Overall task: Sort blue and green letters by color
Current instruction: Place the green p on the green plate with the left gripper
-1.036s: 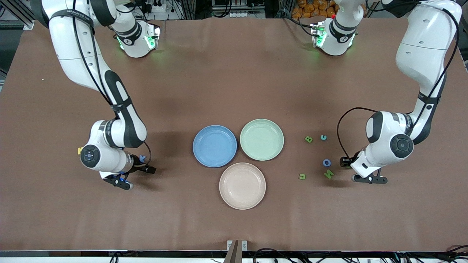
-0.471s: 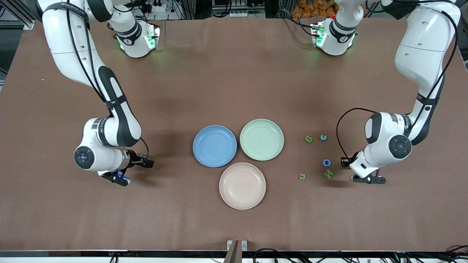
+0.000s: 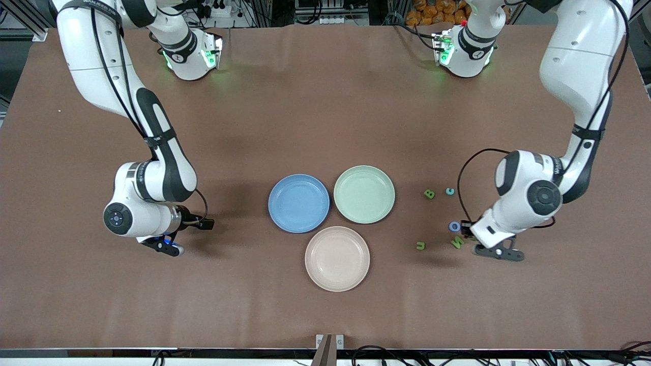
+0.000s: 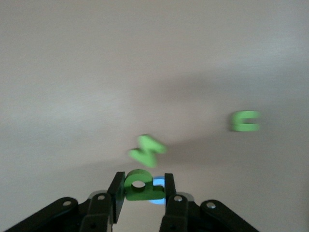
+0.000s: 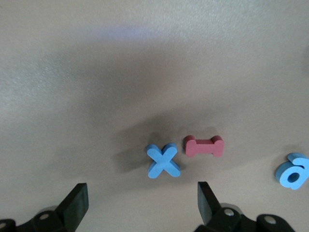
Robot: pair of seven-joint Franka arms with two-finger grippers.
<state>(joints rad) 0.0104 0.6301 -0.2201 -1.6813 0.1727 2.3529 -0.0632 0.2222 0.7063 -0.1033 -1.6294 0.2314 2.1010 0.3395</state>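
My left gripper (image 3: 473, 238) is shut on a green letter (image 4: 140, 186) and holds it just above a blue O (image 3: 454, 226), which also shows under it in the left wrist view (image 4: 160, 197). A green N (image 3: 457, 242), green U (image 3: 420, 245), green B (image 3: 430, 193) and teal c (image 3: 449, 191) lie close by on the table. My right gripper (image 5: 142, 198) is open and empty over a blue X (image 5: 164, 160). A second blue letter (image 5: 292, 171) lies beside it. In the front view the right gripper (image 3: 175, 239) hides these letters.
A blue plate (image 3: 298, 203), a green plate (image 3: 364, 194) and a pink plate (image 3: 337, 258) sit empty at the table's middle. A small red letter (image 5: 204, 146) lies next to the blue X.
My left gripper has lifted the green letter and now hangs over the O and N. My right arm shifted toward its end of the table, then held still.
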